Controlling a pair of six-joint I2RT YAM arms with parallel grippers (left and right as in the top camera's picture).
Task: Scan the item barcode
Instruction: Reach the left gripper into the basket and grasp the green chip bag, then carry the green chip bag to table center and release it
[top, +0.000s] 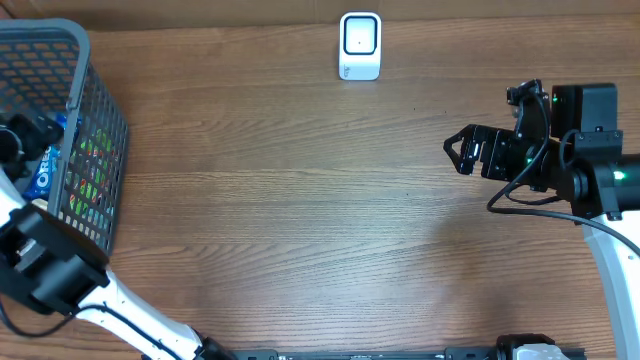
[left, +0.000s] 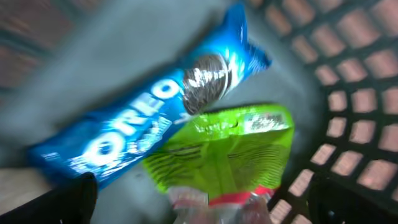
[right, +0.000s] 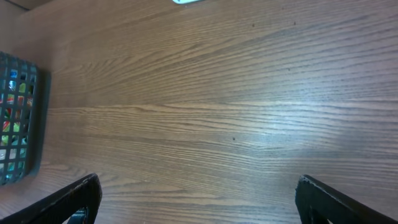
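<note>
I'm at the picking step: my left pincer (left: 205, 205) gapes above the green packet in the basket (top: 95, 150), so next I should lower and close it, while the right pincer (top: 460, 152) hangs open

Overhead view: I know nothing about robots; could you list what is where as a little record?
basket: grey mesh, left edge of table
inside basket: blue Oreo pack, green packet beside it
scanner: white, far edge, near middle
left gripper: open, inside basket over the packs
right gripper: open, empty, above table at right
</note>
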